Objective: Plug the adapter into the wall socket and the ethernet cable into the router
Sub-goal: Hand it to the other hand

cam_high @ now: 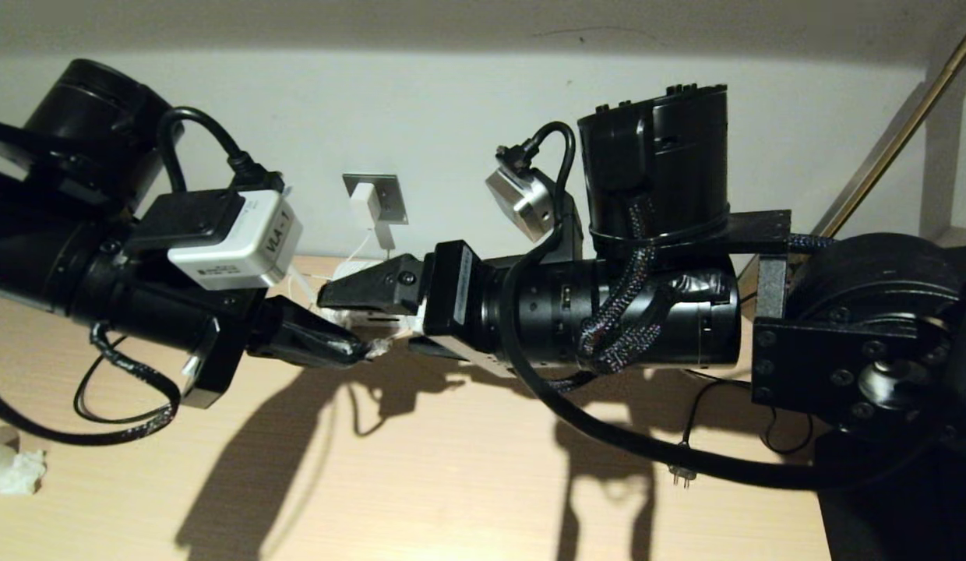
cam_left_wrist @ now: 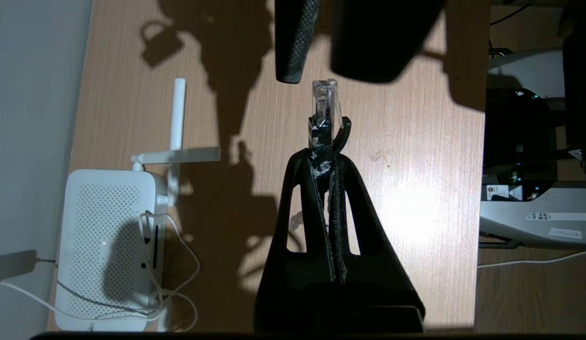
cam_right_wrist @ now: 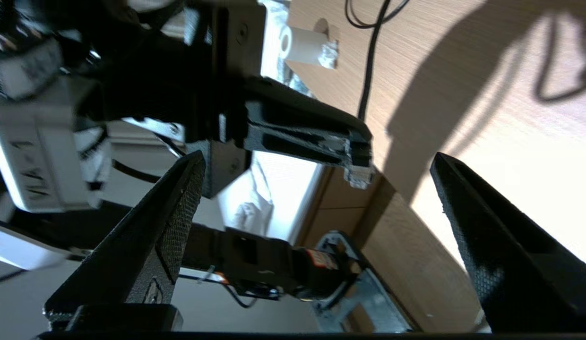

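Note:
My left gripper [cam_left_wrist: 323, 158] is shut on the ethernet cable, and its clear clip connector [cam_left_wrist: 324, 101] sticks out past the fingertips over the wooden table. In the head view this gripper [cam_high: 357, 351] reaches in from the left. My right gripper [cam_right_wrist: 317, 158] is open, its two fingers spread wide on either side of the connector [cam_right_wrist: 359, 175] without touching it. It [cam_high: 370, 323] comes in from the right, tip to tip with the left one. The white router [cam_left_wrist: 108, 245] lies flat by the wall. The white adapter [cam_high: 366, 201] sits in the grey wall socket [cam_high: 391, 195], its thin white cord hanging down.
A black two-pin plug [cam_high: 682, 474] on a thin black cord lies on the table at the front right. A white paper roll [cam_high: 12, 467] sits at the left edge. A brass pole [cam_high: 896, 132] leans at the far right. White cords loop beside the router [cam_left_wrist: 175, 264].

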`<state>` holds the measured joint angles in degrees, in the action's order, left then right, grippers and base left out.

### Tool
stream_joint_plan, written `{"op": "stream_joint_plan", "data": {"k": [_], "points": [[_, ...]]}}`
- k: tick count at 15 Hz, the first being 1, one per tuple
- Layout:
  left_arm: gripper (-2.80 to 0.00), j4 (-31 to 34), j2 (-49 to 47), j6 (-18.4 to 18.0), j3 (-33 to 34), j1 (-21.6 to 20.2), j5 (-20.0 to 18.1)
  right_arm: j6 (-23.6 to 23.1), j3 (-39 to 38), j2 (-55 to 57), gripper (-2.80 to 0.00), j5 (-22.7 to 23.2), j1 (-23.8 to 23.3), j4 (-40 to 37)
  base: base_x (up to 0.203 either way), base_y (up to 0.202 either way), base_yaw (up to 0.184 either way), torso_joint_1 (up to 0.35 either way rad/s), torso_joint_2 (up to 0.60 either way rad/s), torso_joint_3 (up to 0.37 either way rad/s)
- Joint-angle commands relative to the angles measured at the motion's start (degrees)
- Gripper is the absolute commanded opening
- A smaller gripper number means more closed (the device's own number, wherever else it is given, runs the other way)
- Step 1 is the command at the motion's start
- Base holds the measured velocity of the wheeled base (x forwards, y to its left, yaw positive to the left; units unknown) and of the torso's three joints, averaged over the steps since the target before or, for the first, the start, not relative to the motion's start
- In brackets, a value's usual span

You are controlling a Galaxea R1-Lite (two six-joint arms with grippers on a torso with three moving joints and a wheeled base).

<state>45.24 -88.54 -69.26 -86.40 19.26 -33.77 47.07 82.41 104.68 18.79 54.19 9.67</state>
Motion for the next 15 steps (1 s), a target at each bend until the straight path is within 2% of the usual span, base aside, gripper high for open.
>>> {"op": "stream_joint_plan", "data": {"k": [1, 4, 15], "points": [[-2.8, 0.2, 1.0, -0.3, 1.3, 0.0, -0.2, 0.8, 0.2, 0.0, 0.0, -0.1, 0.0, 0.2, 0.0, 0.0, 0.0, 0.0, 0.0, 0.0], [-2.8, 0.2, 2.3, -0.2, 3.3, -0.2, -0.1, 0.7, -0.2, -0.1, 0.0, -0.2, 0.0, 0.1, 0.0, 0.0, 0.0, 0.0, 0.0, 0.0], [-2.8, -1.4, 2.0, 1.1, 2.8, -0.6, 0.4, 0.4, -0.3, -0.1, 0.0, -0.4, 1.9, -0.2, 0.0, 0.0, 0.0, 0.0, 0.0, 0.0]]}}
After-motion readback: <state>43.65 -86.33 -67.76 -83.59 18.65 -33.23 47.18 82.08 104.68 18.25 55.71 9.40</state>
